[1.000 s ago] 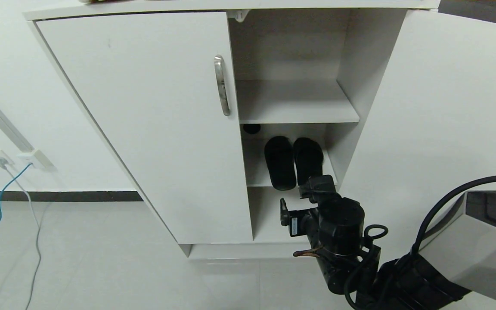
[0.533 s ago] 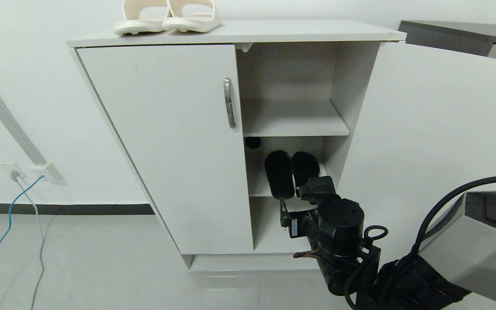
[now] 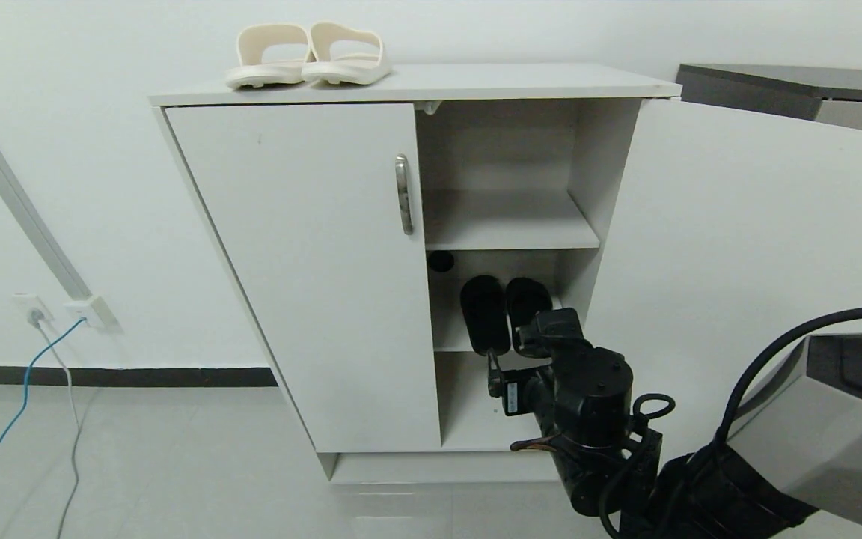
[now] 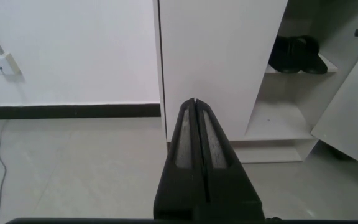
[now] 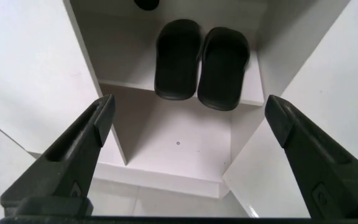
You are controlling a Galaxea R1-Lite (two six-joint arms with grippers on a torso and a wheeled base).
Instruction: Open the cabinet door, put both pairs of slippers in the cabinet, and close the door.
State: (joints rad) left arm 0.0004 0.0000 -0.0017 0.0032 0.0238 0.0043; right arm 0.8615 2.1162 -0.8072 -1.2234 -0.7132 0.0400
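The black slippers (image 3: 506, 311) are lying side by side on the cabinet (image 3: 521, 78)'s middle shelf, stowed already, I'd say; the cream slippers (image 3: 307, 56) are waiting on top, at eleven o'clock from them, likely next. The right door (image 3: 745, 247) is standing open for that. The right gripper (image 5: 188, 109) is hanging at six o'clock below the black pair, jaws wide apart, empty, as its wrist camera is showing. The left gripper (image 4: 194, 109) is showing pressed together in its own wrist view
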